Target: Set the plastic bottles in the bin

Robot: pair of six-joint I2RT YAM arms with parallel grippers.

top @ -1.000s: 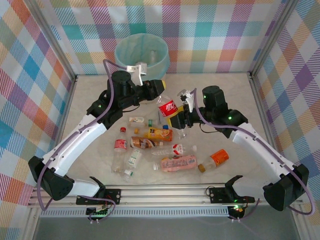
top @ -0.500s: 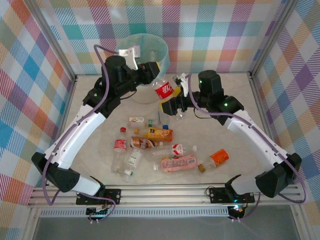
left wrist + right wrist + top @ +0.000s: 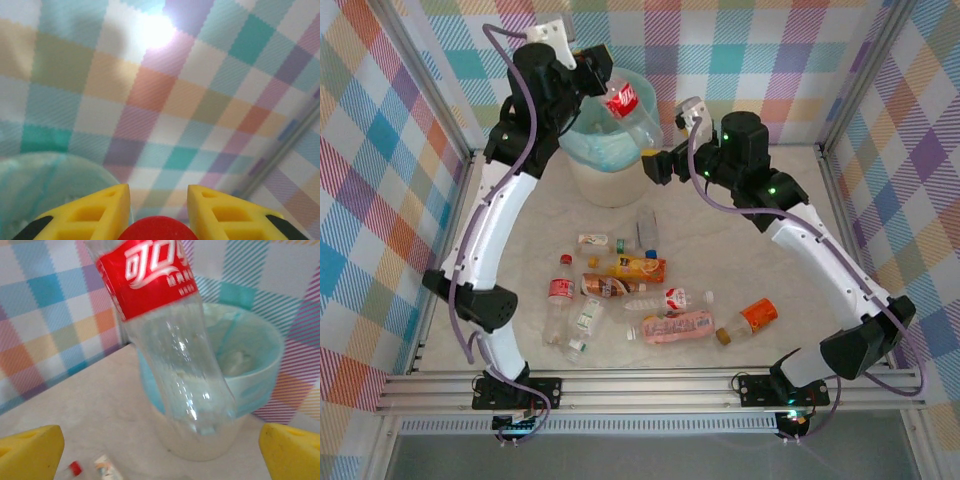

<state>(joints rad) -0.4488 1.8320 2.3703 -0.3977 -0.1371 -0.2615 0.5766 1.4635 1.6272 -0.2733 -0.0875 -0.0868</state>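
Pale table [image 3: 740,260] — plastic bottles [image 3: 675,325] scattered, plaid walls [image 3: 760,60], bin [image 3: 602,185] at back.

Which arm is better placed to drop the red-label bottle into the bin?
Left. The left gripper is shut on the bottle at its cap, and the top view shows the bottle over the bin. The right gripper is open and empty, beside the bin.

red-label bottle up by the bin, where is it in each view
Top external: red-label bottle at top centre, overlapping the mouth of the bin.
Left wrist: its red cap at the bottom edge, in the left gripper; bin lower left.
Right wrist: bottle tall in the centre, bin behind it.
Shared landmark: the bin's teal liner.
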